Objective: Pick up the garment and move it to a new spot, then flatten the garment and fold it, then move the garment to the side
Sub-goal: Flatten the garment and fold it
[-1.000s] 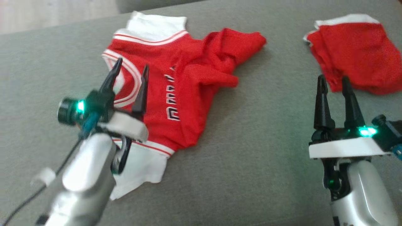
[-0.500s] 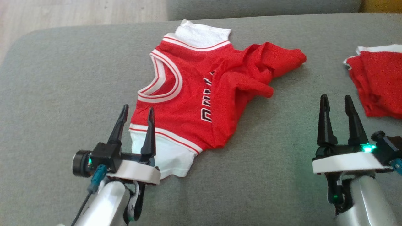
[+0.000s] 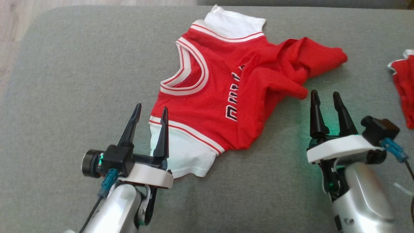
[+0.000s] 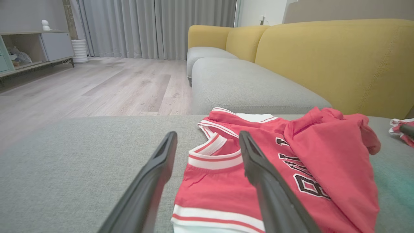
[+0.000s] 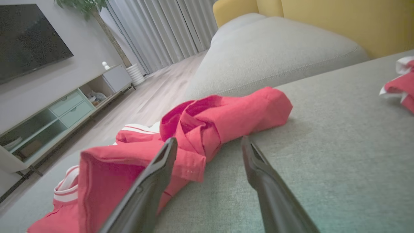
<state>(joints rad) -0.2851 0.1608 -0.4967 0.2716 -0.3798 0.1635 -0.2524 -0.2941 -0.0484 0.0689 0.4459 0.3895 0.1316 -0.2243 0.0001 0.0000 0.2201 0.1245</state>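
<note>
A red jersey garment (image 3: 226, 90) with white sleeves and a white-striped neckline lies on the grey sofa cushion (image 3: 81, 81), its right half crumpled and folded over. My left gripper (image 3: 152, 107) stands open at the garment's near white sleeve, its fingertips at the sleeve's red-striped seam. In the left wrist view the left gripper (image 4: 207, 136) frames the neckline of the garment (image 4: 223, 194). My right gripper (image 3: 325, 94) is open just right of the crumpled fold, holding nothing. The right wrist view has the right gripper (image 5: 209, 139) by the rolled part of the garment (image 5: 226, 113).
A second red and white garment (image 3: 404, 84) lies at the cushion's far right, also seen as a second garment (image 5: 399, 85) from the right wrist. The cushion's rounded left edge drops to wooden floor (image 3: 9, 19). A yellow backrest (image 4: 323, 61) rises behind.
The head camera has shifted. My left gripper has drawn back from over the neckline to the near white sleeve. My right gripper has moved left, close to the crumpled fold. Both stay open.
</note>
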